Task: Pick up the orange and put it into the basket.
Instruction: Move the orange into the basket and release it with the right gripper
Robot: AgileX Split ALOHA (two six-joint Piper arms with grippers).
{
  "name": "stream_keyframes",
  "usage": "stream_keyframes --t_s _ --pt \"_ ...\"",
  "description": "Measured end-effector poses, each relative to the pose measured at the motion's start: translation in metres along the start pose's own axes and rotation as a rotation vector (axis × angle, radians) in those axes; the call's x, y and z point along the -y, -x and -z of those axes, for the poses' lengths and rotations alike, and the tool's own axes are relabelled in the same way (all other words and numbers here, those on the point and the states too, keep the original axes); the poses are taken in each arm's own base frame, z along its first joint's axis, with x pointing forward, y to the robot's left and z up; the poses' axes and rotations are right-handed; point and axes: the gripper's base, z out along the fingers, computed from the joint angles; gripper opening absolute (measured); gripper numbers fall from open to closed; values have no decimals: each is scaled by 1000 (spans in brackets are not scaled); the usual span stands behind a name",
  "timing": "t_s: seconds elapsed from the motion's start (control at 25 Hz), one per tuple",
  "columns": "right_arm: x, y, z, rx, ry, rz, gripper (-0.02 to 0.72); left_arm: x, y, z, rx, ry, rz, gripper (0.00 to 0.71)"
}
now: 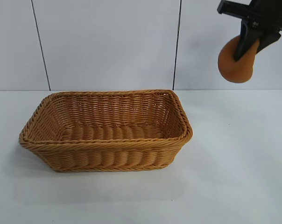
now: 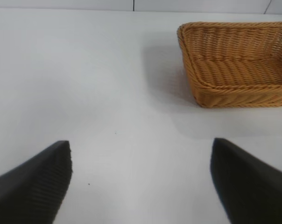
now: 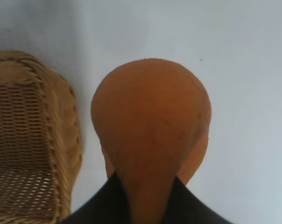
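Orange: held in the air by my right pincer, high over the tabletop near its far right corner, w/ broad end hanging down and narrow end up between the dark fingers. Exterior view shows it against the back wall panels, well clear of the surface. Right wrist view: orange fills the middle, its narrow end clamped between the two dark fingers; matte skin, faint specks.

Basket: sits on the tabletop left of centre, long side facing the exterior cam, open top up, nothing inside. Tan wicker, braided rim, flaring sides. Orange is up and to the right of the basket's far right corner, not over the opening. In right wrist view one end of the basket lies below and beside the fruit, apart from it.

Left pincer: I see it only in left wrist view, fingers spread wide, gripping nothing, above bare tabletop w/ one end of the basket ahead of it. Left arm not in exterior view.
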Motion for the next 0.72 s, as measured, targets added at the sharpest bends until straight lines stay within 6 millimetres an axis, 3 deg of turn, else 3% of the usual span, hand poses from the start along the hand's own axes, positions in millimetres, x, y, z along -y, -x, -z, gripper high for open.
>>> stream_keyframes --t_s 0.2,0.36,0.48,0.72 --pt "-71 -11 -12 27 68 156 34 0 0 0 0 0 0 582" --pt "-111 -20 -21 63 106 246 34 0 0 0 0 0 0 582" --pt "-122 -23 -39 56 100 260 34 0 0 0 0 0 0 582" --pt "-114 -22 -103 -28 61 223 34 0 0 0 0 1 0 582"
